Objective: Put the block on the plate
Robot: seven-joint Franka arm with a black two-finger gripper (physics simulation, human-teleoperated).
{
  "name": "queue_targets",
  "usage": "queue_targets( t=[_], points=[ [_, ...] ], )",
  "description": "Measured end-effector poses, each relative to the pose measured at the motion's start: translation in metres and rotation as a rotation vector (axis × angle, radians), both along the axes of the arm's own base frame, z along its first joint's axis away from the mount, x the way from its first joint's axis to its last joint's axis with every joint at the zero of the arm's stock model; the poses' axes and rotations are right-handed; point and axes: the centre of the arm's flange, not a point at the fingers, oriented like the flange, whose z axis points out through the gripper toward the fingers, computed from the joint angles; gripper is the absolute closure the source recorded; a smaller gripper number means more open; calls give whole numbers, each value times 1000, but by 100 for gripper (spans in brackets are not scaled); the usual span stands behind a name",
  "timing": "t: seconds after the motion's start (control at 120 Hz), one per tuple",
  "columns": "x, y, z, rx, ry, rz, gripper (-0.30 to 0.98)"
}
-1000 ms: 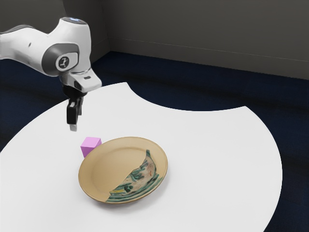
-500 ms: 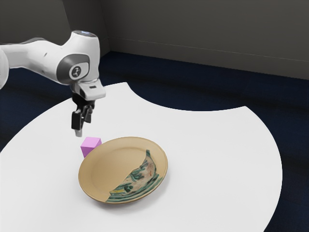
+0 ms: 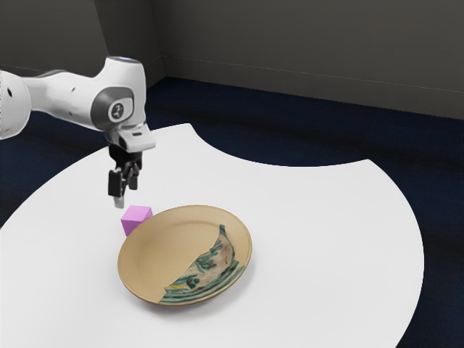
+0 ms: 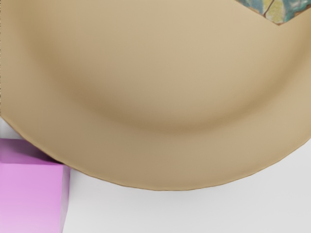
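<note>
The gripper (image 3: 125,190) has sunk toward the pink block (image 3: 136,217) beside the plate (image 3: 163,246), its 2 fingers apart, holding nothing.

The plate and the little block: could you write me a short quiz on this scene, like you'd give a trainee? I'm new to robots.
1. Multiple choice. What color is the block?
A) Green
B) Pinkish purple
C) Black

2. True or false. The block lies on the plate.

3. Fill in the missing word. The open pincer hangs ____ the table, with nothing in its grip.

Key: 1. B; 2. False, it sits on the table by the plate's rim; 3. above
</note>
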Motion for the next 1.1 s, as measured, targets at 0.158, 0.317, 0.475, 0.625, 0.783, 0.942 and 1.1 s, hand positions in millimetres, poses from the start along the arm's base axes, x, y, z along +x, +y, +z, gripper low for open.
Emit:
queue_targets(
  t=[0.158,0.317,0.475,0.625,0.783,0.942,1.1],
  points=[
    [5,12,-15,-12,13,6,0],
    [11,22,-24,-36,7,13,0],
    [19,22,-37,-53,13,4,0],
    [24,25,-44,-59,15,-2,0],
    [35,30,-46,-59,-10,-9,0],
    [47,40,-61,-61,-14,-5,0],
    [55,49,-79,-66,-15,0,0]
  ],
)
